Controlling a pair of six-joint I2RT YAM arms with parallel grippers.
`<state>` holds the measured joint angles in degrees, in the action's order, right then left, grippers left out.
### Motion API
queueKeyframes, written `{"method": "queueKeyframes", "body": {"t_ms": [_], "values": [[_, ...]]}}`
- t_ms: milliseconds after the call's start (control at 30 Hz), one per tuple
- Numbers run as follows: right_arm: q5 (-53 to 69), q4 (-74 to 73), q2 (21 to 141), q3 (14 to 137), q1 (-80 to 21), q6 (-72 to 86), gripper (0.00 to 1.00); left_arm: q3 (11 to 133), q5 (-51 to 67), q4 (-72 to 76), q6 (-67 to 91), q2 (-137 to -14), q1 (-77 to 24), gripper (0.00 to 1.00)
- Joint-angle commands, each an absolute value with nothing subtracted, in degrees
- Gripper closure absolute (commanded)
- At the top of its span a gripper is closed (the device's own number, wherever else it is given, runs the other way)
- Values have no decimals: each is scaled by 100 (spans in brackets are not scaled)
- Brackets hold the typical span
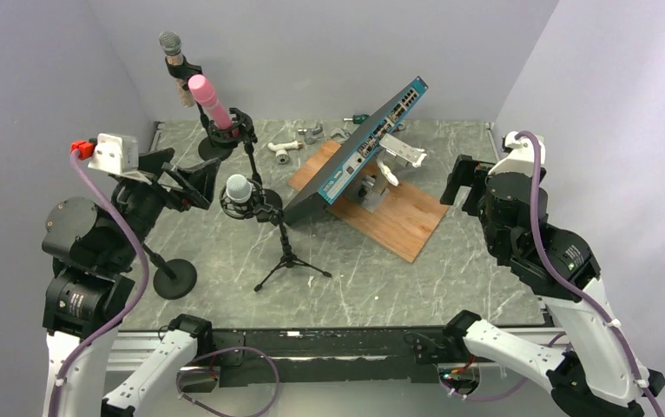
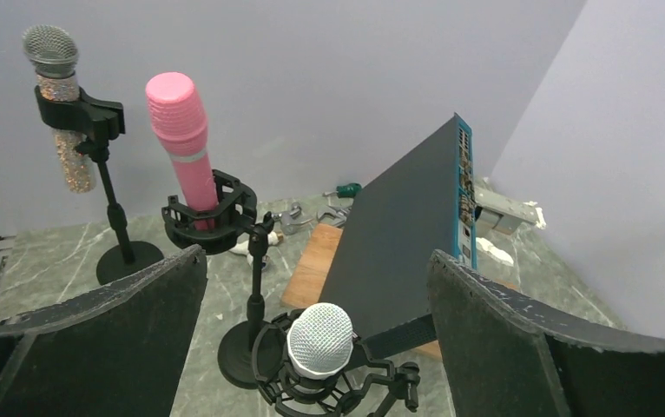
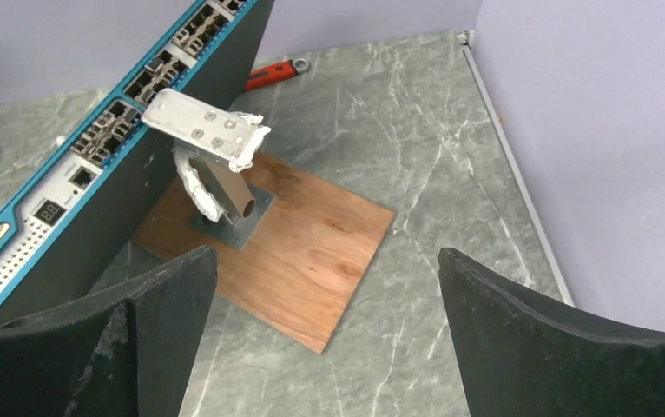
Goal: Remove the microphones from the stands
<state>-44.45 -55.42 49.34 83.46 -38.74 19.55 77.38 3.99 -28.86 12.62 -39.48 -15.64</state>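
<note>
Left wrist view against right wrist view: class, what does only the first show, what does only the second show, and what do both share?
Only the left wrist view: three microphones, namely the grey mic, the pink mic and the near mic, plus a green screwdriver.
Only the right wrist view: a red tool.
Both: the tilted switch with its port face, a white bracket, the board, the table, and each arm's own open claw: left claw, right claw.
</note>
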Motion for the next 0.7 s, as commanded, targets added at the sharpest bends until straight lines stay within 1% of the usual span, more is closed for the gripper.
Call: {"method": "queueKeyframes", "body": {"t_ms": [0, 33, 100, 133, 200, 233, 367, 500, 567, 600, 633, 667], "values": [[-3957, -5020, 4718, 8191, -3898, 1856, 0, 7922, 793, -3037, 1045, -4143, -1582, 1], [-3373, -4735, 4650, 8016, -3902, 1646, 0, 7887, 875, -3036, 994, -4150, -1582, 1], [-2153, -4196, 4470, 7702, -3902, 1365, 0, 7821, 996, -3024, 872, -4176, -1581, 6], [-2097, -4048, 4395, 7549, -3905, 1651, 0, 7807, 1044, -3028, 857, -4194, -1582, 6], [-2486, -4008, 4308, 7369, -3900, 2352, 0, 7786, 1155, -3035, 855, -4217, -1582, 5], [-2417, -3930, 4277, 7272, -3900, 2401, 0, 7763, 1186, -3026, 867, -4218, -1582, 4], [-1646, -4008, 4636, 7366, -3900, 2476, 0, 7564, 1254, -2949, 929, -4145, -1582, 1], [-366, -3405, 5073, 7062, -3935, 2718, 0, 7454, 1532, -3000, 960, -4135, -1581, 1], [339, -2692, 5207, 6748, -4144, 2898, 0, 7395, 1774, -3041, 938, -4131, -1580, 1], [406, -2380, 5267, 6617, -4384, 2968, 0, 7361, 1832, -3068, 937, -4120, -1582, 1], [263, -2127, 5336, 6540, -4789, 2995, 0, 7319, 1886, -3099, 932, -4110, -1582, 1], [169, -1954, 5438, 6528, -4990, 2965, 0, 7276, 1933, -3110, 943, -4101, -1582, 1]]}}
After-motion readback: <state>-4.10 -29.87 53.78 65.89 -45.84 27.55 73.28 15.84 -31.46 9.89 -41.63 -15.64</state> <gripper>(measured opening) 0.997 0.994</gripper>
